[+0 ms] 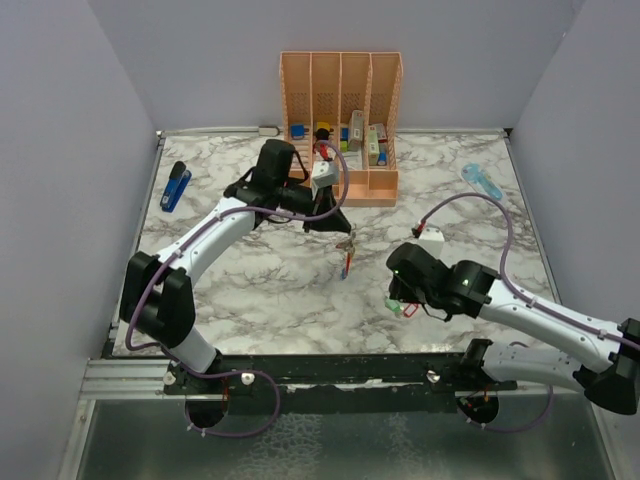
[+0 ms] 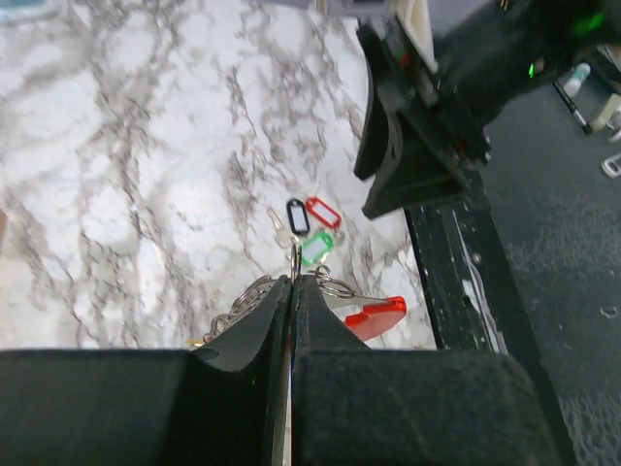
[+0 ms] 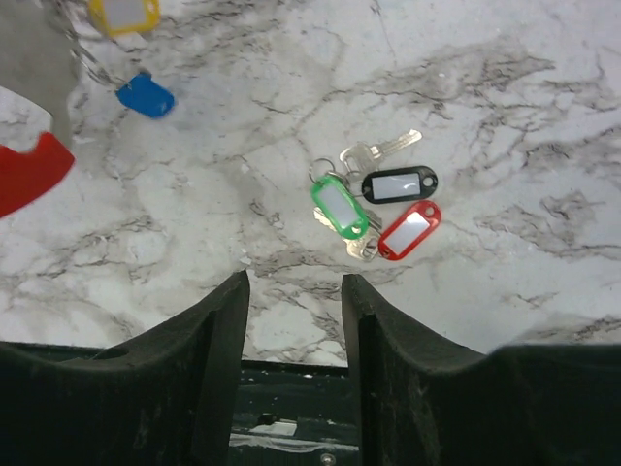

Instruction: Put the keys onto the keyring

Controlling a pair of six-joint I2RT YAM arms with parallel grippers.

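We're looking into a robot lab cell: plain grey panels (image 1: 60, 150) are boxing in a marble-print tabletop (image 1: 260, 300) edged by a metal rail (image 1: 120, 378).

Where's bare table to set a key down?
Bare marble: front centre, between left arm and right arm; back right, between organizer and pale blue object. Crowded: keys beside the right arm, keyring hanging mid-table.

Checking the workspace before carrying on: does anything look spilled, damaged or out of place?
Nothing looks spilled or damaged. Only the loose keys with green, black and red tags stand out: they lie in a jumbled heap close to the near edge of the table.
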